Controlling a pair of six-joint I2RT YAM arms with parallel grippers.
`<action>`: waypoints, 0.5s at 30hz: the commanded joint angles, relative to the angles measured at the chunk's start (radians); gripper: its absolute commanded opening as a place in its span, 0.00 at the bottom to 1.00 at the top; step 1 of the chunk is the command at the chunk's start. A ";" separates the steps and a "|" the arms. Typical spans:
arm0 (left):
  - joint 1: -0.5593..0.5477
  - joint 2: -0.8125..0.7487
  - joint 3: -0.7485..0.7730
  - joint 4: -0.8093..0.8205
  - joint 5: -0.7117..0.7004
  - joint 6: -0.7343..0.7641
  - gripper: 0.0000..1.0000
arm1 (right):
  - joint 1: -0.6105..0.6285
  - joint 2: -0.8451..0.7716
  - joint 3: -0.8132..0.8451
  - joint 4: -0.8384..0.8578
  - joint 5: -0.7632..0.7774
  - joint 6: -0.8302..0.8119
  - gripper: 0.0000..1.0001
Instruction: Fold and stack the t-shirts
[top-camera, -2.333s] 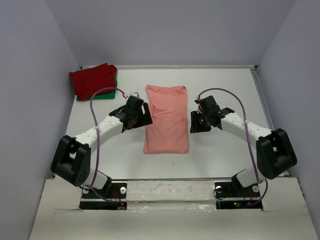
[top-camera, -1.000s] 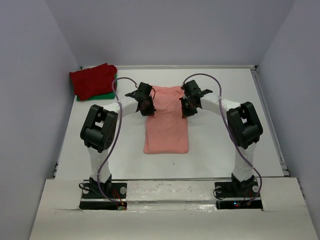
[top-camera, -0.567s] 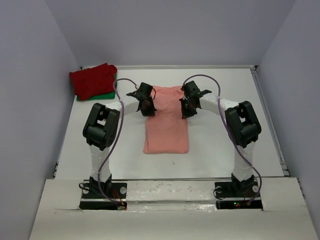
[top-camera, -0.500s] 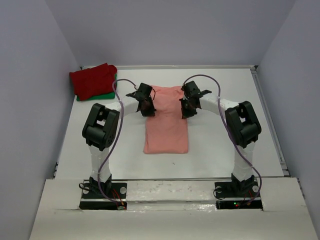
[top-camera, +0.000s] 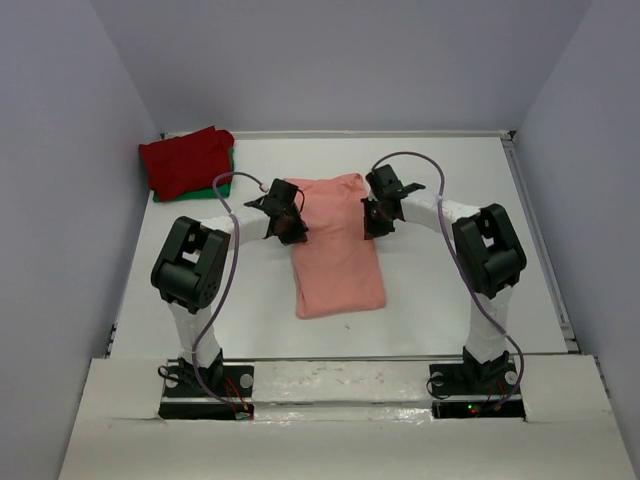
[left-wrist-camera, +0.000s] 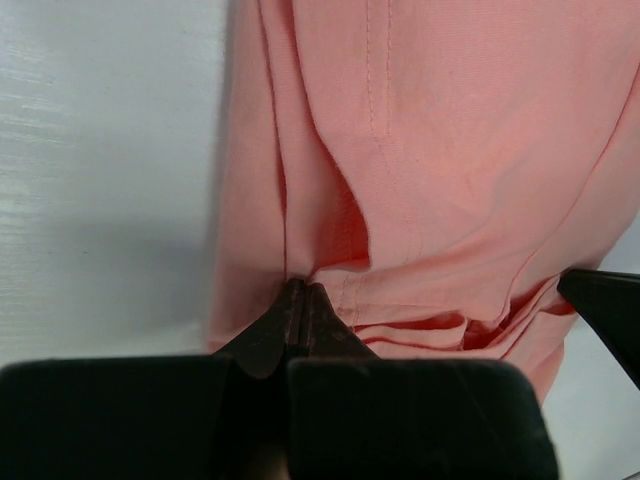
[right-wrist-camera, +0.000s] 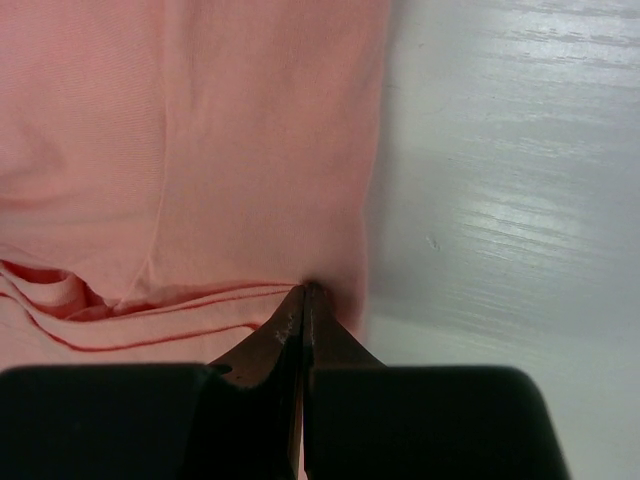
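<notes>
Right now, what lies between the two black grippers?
The salmon-pink cloth t-shirt, its side edges pinched by the left gripper and right gripper, seen in the top view.

The left arm (top-camera: 190, 265) and right arm (top-camera: 487, 250) stood arched, elbows high, forearms angled inward toward the salmon-pink t-shirt (top-camera: 338, 255). The left gripper (top-camera: 290, 230) pinched that shirt's far left edge, jaws closed on cloth. The right gripper (top-camera: 372, 222) clamped its far right edge likewise.

Top view: even, diffuse light, bright, sharp; faint shadows beneath arms (top-camera: 190, 270). Wrist views: streaky glare on table (right-wrist-camera: 500, 130), soft shadow beside salmon-pink t-shirt (left-wrist-camera: 450, 200) edge, stitching sharp; left gripper (left-wrist-camera: 297, 292) dark, blurred at frame bottom
</notes>
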 joint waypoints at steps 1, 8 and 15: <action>-0.002 0.018 -0.063 -0.128 -0.046 0.014 0.00 | 0.009 0.000 -0.059 -0.050 0.034 0.034 0.00; -0.005 0.059 -0.018 -0.133 -0.027 0.031 0.00 | 0.029 -0.041 -0.115 -0.032 0.024 0.069 0.00; -0.013 0.059 -0.031 -0.125 -0.033 0.034 0.00 | 0.038 -0.035 -0.127 -0.032 0.040 0.075 0.00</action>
